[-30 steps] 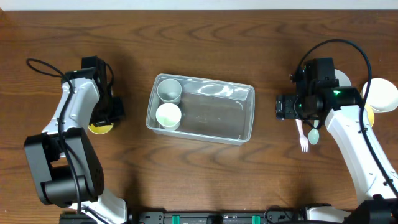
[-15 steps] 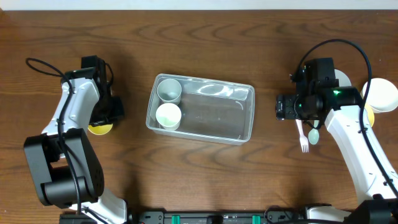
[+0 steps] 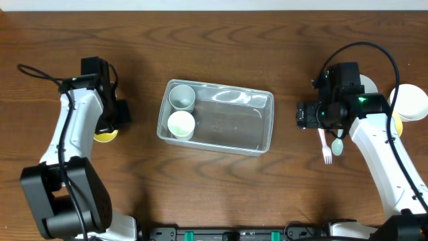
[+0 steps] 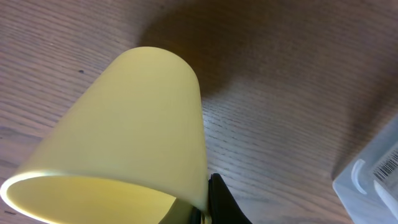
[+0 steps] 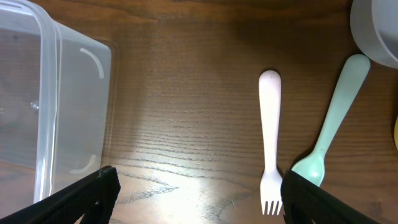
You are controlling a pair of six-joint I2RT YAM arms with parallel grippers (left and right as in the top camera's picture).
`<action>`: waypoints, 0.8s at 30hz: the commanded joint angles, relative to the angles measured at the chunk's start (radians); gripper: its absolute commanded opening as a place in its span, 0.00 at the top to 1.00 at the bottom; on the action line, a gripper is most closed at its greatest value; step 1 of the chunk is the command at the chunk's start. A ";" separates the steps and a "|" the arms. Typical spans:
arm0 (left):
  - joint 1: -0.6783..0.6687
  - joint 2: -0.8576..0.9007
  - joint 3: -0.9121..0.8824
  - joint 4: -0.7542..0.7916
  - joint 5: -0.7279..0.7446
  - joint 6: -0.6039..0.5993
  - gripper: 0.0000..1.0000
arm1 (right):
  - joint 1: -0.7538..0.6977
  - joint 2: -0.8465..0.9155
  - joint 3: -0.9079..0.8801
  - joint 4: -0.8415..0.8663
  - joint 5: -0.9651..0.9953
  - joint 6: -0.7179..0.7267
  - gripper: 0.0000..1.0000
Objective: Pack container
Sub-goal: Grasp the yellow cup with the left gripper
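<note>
The clear container sits mid-table with two cups, grey-green and white, at its left end. Its corner shows in the right wrist view and the left wrist view. My left gripper is shut on the rim of a yellow cup, which also shows under the arm in the overhead view. My right gripper is open and empty over bare wood, between the container and a white fork and mint spoon.
A white bowl and a yellow item lie at the far right edge, with a grey-white dish behind the spoon. The fork and spoon lie below the right wrist.
My left arm has lifted slightly straight up, carrying the yellow cup with it. The right arm has not moved.
</note>
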 commanded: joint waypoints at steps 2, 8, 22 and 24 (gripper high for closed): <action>0.006 -0.046 0.005 -0.006 -0.003 -0.006 0.94 | 0.006 0.003 0.013 0.000 -0.003 0.000 0.15; -0.014 -0.114 0.007 -0.037 0.004 -0.008 0.94 | 0.006 0.003 0.013 0.000 -0.003 0.000 0.15; -0.512 -0.284 0.277 -0.165 0.025 0.003 0.94 | 0.006 0.003 0.013 0.005 -0.003 0.000 0.15; -0.585 -0.244 0.316 -0.172 0.025 0.003 0.94 | 0.006 0.003 0.013 0.004 -0.003 0.000 0.15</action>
